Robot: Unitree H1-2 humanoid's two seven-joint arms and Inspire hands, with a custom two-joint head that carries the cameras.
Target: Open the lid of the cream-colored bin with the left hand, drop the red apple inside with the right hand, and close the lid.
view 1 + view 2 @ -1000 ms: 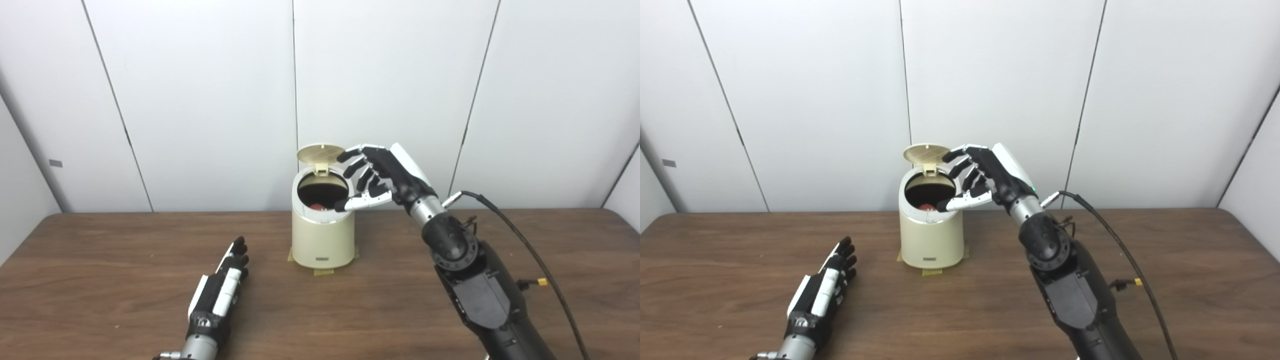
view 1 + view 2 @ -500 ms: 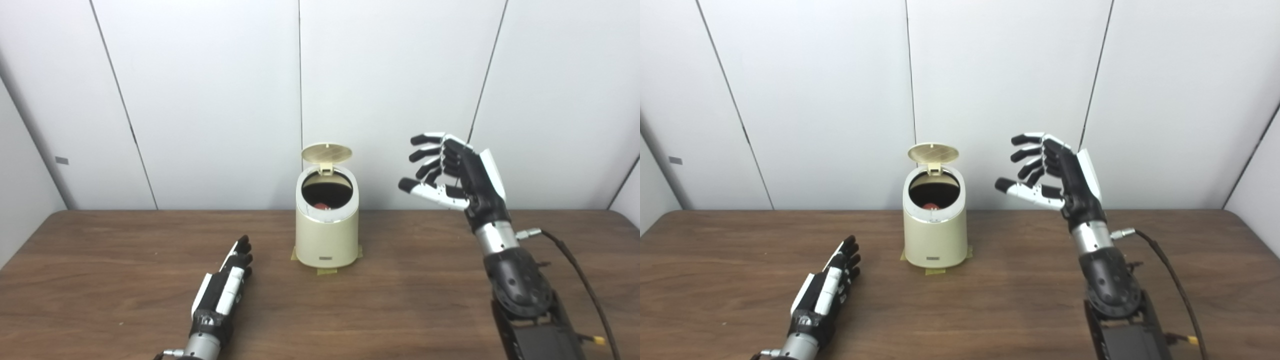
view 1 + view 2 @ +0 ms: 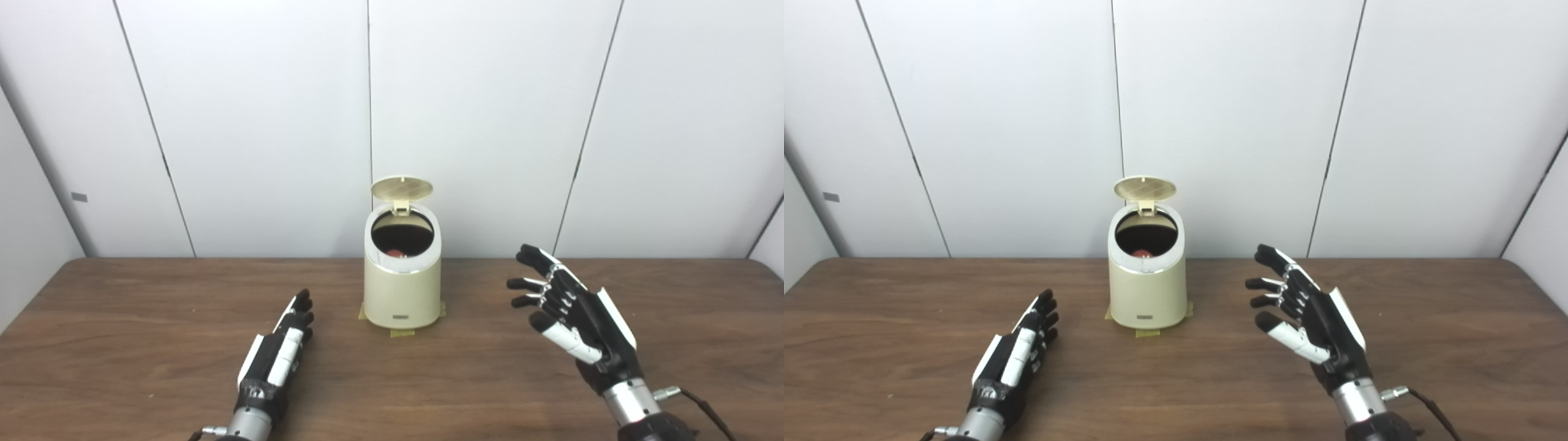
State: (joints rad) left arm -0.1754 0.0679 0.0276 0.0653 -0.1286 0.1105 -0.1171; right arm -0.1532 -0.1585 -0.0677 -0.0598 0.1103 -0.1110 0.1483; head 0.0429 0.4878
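On the brown wooden table [image 3: 122,343], the cream-colored cylindrical bin [image 3: 402,294] with its round lid [image 3: 402,187] raised holds the red apple [image 3: 395,252], the left hand [image 3: 277,355] held on edge above the table and empty to its near left, the right hand [image 3: 576,318] spread and empty to its near right.

Red apple [image 3: 395,252] mostly hidden inside bin [image 3: 402,294]

Black-white left robot hand [image 3: 274,361], right robot hand [image 3: 576,321]; silver wrists.

My two head cams sat side by side, looking down and forward across the desk [image 3: 122,343] toward the wall. Both caught the same spread, just shifted sideways a touch.
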